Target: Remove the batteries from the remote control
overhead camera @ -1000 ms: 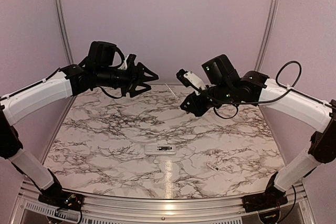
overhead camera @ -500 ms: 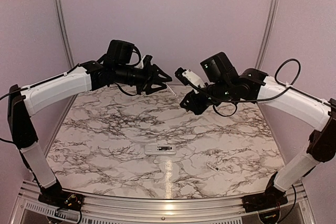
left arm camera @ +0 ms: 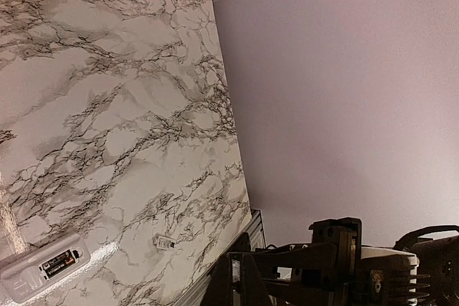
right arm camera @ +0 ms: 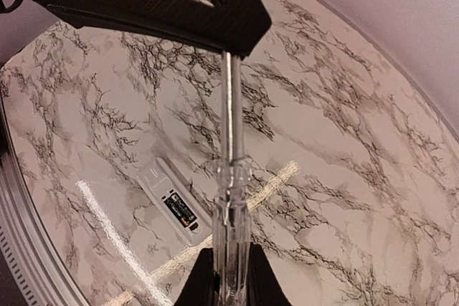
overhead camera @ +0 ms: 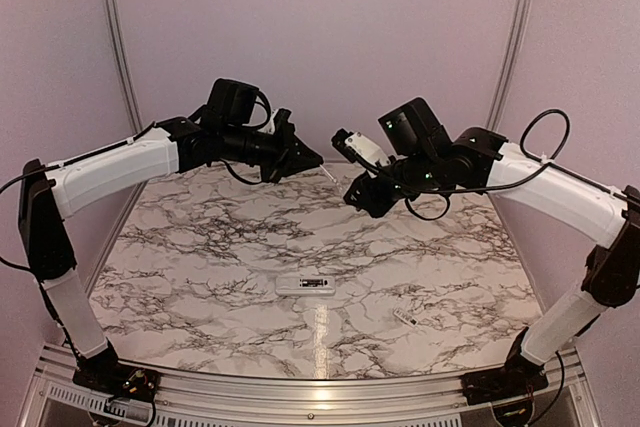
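Small white chip [overhead camera: 404,317]: it is lying nearest me on the bench [overhead camera: 190,247], right of centre and well apart from everything else. I am leaving it out of this job.

Remote control [overhead camera: 305,285]: it is lying flat near the front middle of the bench with its recess facing up. Nothing is touching it.

Batteries [right arm camera: 181,213]: they are sitting in the open recess, showing dark with a coppery tint. I am not making out where one ends and the other begins.

Handling: I am judging the batteries to be light, hard, smooth and prone to rolling once free. The remote is looking light enough to skate under any prying. I am planning to pin it by its long white edges, clear of the recess, and lever a battery up from one end.

Right pincer [right arm camera: 229,281]: it is hanging above the far half of the bench, clamping the clear handle of a slim tool [right arm camera: 231,141]. The grey shaft is pointing at the other arm.

Left pincer [overhead camera: 310,157]: it is hanging at the same height, meeting the shaft's tip. It is gripping the shaft, not gaping.
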Available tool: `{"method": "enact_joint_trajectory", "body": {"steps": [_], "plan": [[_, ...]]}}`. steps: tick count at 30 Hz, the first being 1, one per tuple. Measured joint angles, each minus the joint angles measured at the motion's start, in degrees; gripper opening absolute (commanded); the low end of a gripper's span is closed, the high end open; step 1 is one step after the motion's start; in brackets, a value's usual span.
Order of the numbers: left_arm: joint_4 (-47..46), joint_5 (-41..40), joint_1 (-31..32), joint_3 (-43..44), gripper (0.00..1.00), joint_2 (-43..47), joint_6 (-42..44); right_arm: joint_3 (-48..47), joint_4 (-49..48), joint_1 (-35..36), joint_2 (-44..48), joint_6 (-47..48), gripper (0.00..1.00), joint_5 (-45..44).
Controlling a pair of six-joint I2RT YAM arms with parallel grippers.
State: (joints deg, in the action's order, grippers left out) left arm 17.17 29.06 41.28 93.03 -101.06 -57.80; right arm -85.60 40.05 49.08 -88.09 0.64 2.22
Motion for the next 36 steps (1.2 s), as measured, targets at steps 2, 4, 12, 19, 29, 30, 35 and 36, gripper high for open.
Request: {"method": "enact_joint_trajectory", "body": {"steps": [2, 4, 12, 19, 29, 30, 35, 36], "plan": [[0.0, -0.1, 0.0, 0.0, 0.0, -0.3, 0.1, 0.0, 0.5, 0.0, 0.0, 0.0, 0.0, -0.2], [0.0, -0.1, 0.1, 0.0, 0.0, -0.4, 0.1, 0.0, 0.7, 0.0, 0.0, -0.1, 0.0, -0.2], [-1.0, 0.3, 0.1, -0.3, 0.0, -0.4, -0.2, -0.5, 1.3, 0.0, -0.2, -3.4, 0.54, -0.4], [-3.7, 1.0, 0.1, -0.4, 0.0, -0.4, -0.1, -0.4, -0.2, 0.0, 0.2, -10.2, 0.86, -0.5], [-13.2, 2.4, -1.0, -7.2, 0.0, 2.9, -3.2, 3.3, -9.6, -6.7, 7.6, -25.6, 0.96, 9.1], [-14.5, 2.4, -1.1, -7.8, 0.0, 3.5, -3.8, 3.7, -11.2, -7.8, 8.3, -27.6, 0.96, 10.5], [-21.0, 2.5, -1.4, -9.4, 0.0, 6.4, -6.3, 7.6, -21.6, -10.2, 11.1, -38.1, 0.95, 17.2], [-22.6, 2.5, -1.4, -9.8, 0.0, 7.0, -6.7, 8.5, -23.7, -10.3, 11.4, -40.3, 0.95, 18.4]]}}
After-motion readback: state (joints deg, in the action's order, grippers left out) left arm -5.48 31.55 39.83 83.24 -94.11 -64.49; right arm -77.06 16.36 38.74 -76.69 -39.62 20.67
